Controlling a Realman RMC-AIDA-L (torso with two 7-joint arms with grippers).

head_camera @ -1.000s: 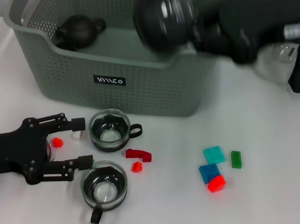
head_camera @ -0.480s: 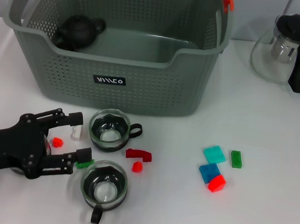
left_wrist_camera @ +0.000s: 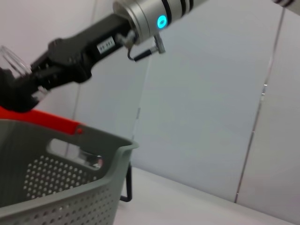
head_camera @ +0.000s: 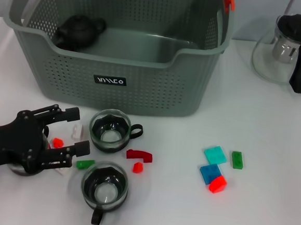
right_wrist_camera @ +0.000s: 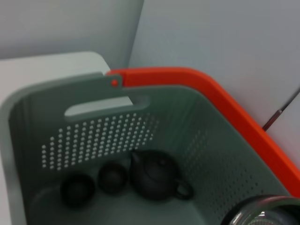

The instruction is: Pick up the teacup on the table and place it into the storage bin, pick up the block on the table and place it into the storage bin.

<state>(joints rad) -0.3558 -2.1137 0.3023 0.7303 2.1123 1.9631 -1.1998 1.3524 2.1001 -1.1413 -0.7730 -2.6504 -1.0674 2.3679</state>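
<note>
Bin (head_camera: 118,63) across upper left of head view, on white worktop (head_camera: 272,153).
Below it, lower left: left end effector (head_camera: 78,135), fingers apart, well above red block (head_camera: 58,143). Centre-left: two glass teacups (head_camera: 110,131), (head_camera: 104,187). Right end effector: above bin in wrist view, cannot tell fingers.

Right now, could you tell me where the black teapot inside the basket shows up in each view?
Head view: black teapot in the basket's far left corner.
Left wrist view: not in it.
Right wrist view: on the basket floor, beside two small dark cups.
Shared landmark: the grey-green basket with its handle slot.
</note>
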